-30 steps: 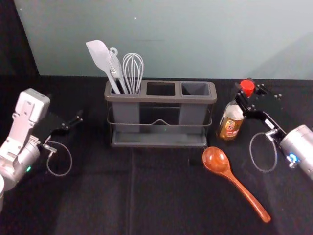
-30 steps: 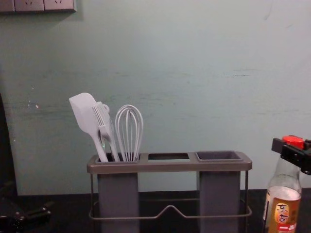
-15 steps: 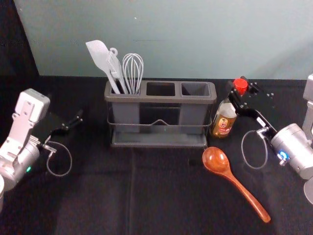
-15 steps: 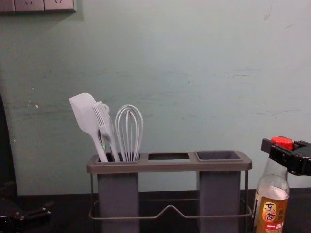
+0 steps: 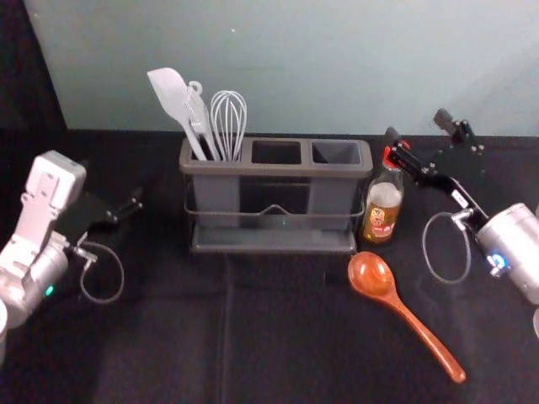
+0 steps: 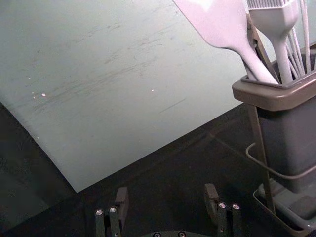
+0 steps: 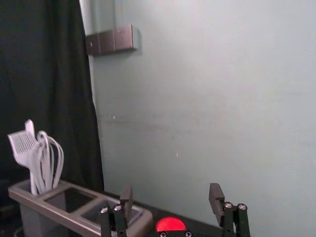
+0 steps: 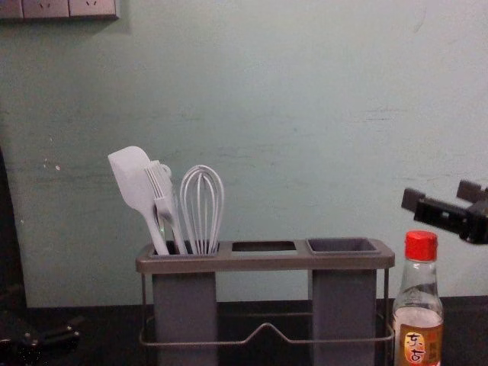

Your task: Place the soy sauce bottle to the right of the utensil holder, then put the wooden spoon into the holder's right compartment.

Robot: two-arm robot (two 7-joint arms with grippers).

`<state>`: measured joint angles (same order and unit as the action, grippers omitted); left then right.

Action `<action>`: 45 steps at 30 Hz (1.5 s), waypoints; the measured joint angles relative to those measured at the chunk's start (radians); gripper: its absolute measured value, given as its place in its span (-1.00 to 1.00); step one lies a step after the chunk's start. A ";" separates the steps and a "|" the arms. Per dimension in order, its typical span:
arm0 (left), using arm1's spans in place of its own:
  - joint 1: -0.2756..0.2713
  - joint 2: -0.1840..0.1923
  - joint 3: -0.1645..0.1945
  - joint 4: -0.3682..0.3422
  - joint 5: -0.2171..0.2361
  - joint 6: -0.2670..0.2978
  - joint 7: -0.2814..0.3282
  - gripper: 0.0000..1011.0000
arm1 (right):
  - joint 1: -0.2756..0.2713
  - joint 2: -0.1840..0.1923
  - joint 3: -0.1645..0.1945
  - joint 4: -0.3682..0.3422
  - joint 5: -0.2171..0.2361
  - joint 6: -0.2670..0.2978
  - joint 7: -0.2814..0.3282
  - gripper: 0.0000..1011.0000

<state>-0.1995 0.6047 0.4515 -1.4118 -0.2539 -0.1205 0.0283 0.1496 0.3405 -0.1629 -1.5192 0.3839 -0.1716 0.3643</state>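
While bottle (image 8: pixel 419 309) stands upright, cap (image 8: pixel 421 246) up, right tool (image 5: pixel 418 126) gapes empty above; left tool (image 5: pixel 111 182) likewise, leftward.

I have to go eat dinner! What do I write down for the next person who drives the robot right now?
Right gripper: open, hovering just above the soy sauce bottle's red cap, not gripping it.
Left gripper: open and parked, out past the holder's left side.
Soy sauce bottle: standing upright, close beside the holder's right end.
Wooden spoon: lying on the table in front of the holder, toward the right.
Done: the bottle is right of the holder.
Left to do: put the spoon into the right compartment. I'd lift the right gripper clear of the cap first.
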 joint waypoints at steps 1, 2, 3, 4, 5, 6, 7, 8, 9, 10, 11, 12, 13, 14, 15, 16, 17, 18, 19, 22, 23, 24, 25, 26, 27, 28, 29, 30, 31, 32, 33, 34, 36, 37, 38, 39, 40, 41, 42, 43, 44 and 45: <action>0.000 0.000 0.000 0.000 0.000 0.000 0.000 0.99 | -0.010 0.005 0.004 -0.022 -0.002 -0.001 -0.001 0.96; 0.000 0.000 0.000 0.000 0.000 0.000 0.000 0.99 | -0.016 0.007 0.006 -0.033 -0.004 -0.001 -0.002 0.98; 0.000 0.000 0.000 0.000 0.000 0.000 0.000 0.99 | -0.020 0.009 0.009 -0.042 -0.006 -0.002 -0.002 0.98; 0.000 0.000 0.000 0.000 0.000 0.000 0.000 0.99 | -0.030 0.013 0.013 -0.061 -0.007 -0.003 -0.004 0.98; 0.000 0.000 0.000 0.000 0.000 0.000 0.000 0.99 | -0.036 0.015 0.015 -0.071 -0.008 -0.004 -0.005 0.98; 0.000 0.000 0.000 0.000 0.000 0.000 0.000 0.99 | -0.042 0.017 0.018 -0.080 -0.008 -0.004 -0.006 0.98; 0.000 0.000 0.000 0.000 0.000 0.000 0.000 0.99 | -0.054 0.022 0.022 -0.098 -0.008 -0.004 -0.006 0.98; 0.000 0.000 0.000 0.000 0.000 0.000 0.000 0.99 | -0.059 0.024 0.025 -0.107 -0.008 -0.004 -0.006 0.98; 0.000 0.000 0.000 0.000 0.000 0.000 0.000 0.99 | -0.065 0.027 0.027 -0.116 -0.007 -0.004 -0.006 0.98; 0.000 0.000 0.000 0.000 0.000 0.000 0.000 0.99 | -0.080 0.032 0.031 -0.133 -0.007 -0.002 -0.005 0.98; 0.000 0.000 0.000 0.000 0.000 0.000 0.000 0.99 | -0.086 0.034 0.032 -0.141 -0.007 0.000 -0.005 0.98; 0.000 0.000 0.000 0.000 0.000 0.000 0.000 0.99 | -0.093 0.038 0.034 -0.150 -0.007 0.003 -0.005 0.98; 0.000 0.000 0.000 0.000 0.000 0.000 0.000 0.99 | -0.101 0.043 0.035 -0.160 -0.007 0.007 -0.004 0.98; 0.000 0.000 0.000 0.000 0.000 0.000 0.000 0.99 | -0.119 0.053 0.035 -0.179 -0.008 0.018 -0.002 0.98; 0.000 0.000 0.000 0.000 0.000 0.000 0.000 0.99 | -0.127 0.058 0.036 -0.187 -0.010 0.023 -0.001 0.98; 0.000 0.000 0.000 0.000 0.000 0.000 0.000 0.99 | -0.135 0.064 0.036 -0.196 -0.012 0.029 -0.001 0.98; 0.000 0.000 0.000 0.000 0.000 0.000 0.000 0.99 | -0.145 0.070 0.036 -0.204 -0.014 0.035 0.000 0.98; 0.000 0.000 0.000 0.000 0.000 0.000 0.000 0.99 | -0.154 0.075 0.036 -0.212 -0.017 0.042 0.000 0.98; 0.000 0.000 0.000 0.000 0.000 0.000 0.000 0.99 | -0.173 0.087 0.035 -0.227 -0.023 0.053 0.000 0.98; 0.000 0.000 0.000 0.000 0.000 0.000 0.000 0.99 | -0.199 0.102 0.032 -0.245 -0.035 0.067 0.000 0.98; 0.000 0.000 0.000 0.000 0.000 0.000 0.000 0.99 | -0.217 0.113 0.029 -0.256 -0.048 0.077 0.000 0.98; 0.000 0.000 0.000 0.000 0.000 0.000 0.000 0.99 | -0.227 0.118 0.028 -0.260 -0.055 0.082 -0.001 0.98; 0.000 0.000 0.000 0.000 0.000 0.000 0.000 0.99 | -0.243 0.126 0.023 -0.267 -0.072 0.090 -0.006 0.98; 0.000 0.000 0.000 0.000 0.000 0.000 0.000 0.99 | -0.250 0.130 0.021 -0.269 -0.080 0.095 -0.009 0.98; 0.000 0.000 0.000 0.000 0.000 0.000 0.000 0.99 | -0.264 0.136 0.015 -0.270 -0.096 0.105 -0.014 0.98; 0.000 0.000 0.000 0.000 0.000 0.000 0.000 0.99 | -0.270 0.139 0.012 -0.270 -0.103 0.110 -0.016 0.98; 0.000 0.000 0.000 0.000 0.000 0.000 0.000 0.99 | -0.274 0.140 0.009 -0.269 -0.108 0.116 -0.017 0.98; 0.000 0.000 0.000 0.000 0.000 0.000 0.000 0.99 | -0.280 0.142 0.004 -0.263 -0.117 0.129 -0.018 0.98; 0.000 0.000 0.000 0.000 0.000 0.000 0.000 0.99 | -0.280 0.142 0.004 -0.263 -0.117 0.129 -0.018 0.98; 0.000 0.000 0.000 0.000 0.000 0.000 0.000 0.99 | -0.285 0.143 -0.003 -0.253 -0.126 0.142 -0.021 0.98; 0.000 0.000 0.000 0.000 0.000 0.000 0.000 0.99 | -0.286 0.143 -0.006 -0.249 -0.129 0.146 -0.022 0.98; 0.000 0.000 0.000 0.000 0.000 0.000 0.000 0.99 | -0.286 0.142 -0.009 -0.242 -0.134 0.151 -0.023 0.98; 0.000 0.000 0.000 0.000 0.000 0.000 0.000 0.99 | -0.287 0.138 -0.021 -0.223 -0.143 0.159 -0.023 0.98; 0.000 0.000 0.000 0.000 0.000 0.000 0.000 0.99 | -0.287 0.136 -0.024 -0.216 -0.146 0.161 -0.023 0.98; 0.000 0.000 0.000 0.000 0.000 0.000 0.000 0.99 | -0.285 0.131 -0.029 -0.202 -0.149 0.164 -0.023 0.98; 0.000 0.000 0.000 0.000 0.000 0.000 0.000 0.99 | -0.284 0.129 -0.032 -0.195 -0.150 0.164 -0.023 0.98; 0.000 0.000 0.000 0.000 0.000 0.000 0.000 0.99 | -0.283 0.125 -0.034 -0.188 -0.151 0.165 -0.023 0.98; 0.000 0.000 0.000 0.000 0.000 0.000 0.000 0.99 | -0.280 0.120 -0.036 -0.176 -0.153 0.165 -0.024 0.98; 0.000 0.000 0.000 0.000 0.000 0.000 0.000 0.99 | -0.278 0.118 -0.037 -0.171 -0.154 0.164 -0.024 0.98; 0.000 0.000 0.000 0.000 0.000 0.000 0.000 0.99 | -0.276 0.112 -0.038 -0.161 -0.155 0.162 -0.026 0.98; 0.000 0.000 0.000 0.000 0.000 0.000 0.000 0.99 | -0.276 0.112 -0.038 -0.161 -0.155 0.162 -0.026 0.98; 0.000 0.000 0.000 0.000 0.000 0.000 0.000 0.99 | -0.276 0.112 -0.038 -0.161 -0.155 0.162 -0.026 0.98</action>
<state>-0.1996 0.6047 0.4514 -1.4120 -0.2539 -0.1205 0.0283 -0.1259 0.4524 -0.2006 -1.6798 0.2285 -0.0100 0.3384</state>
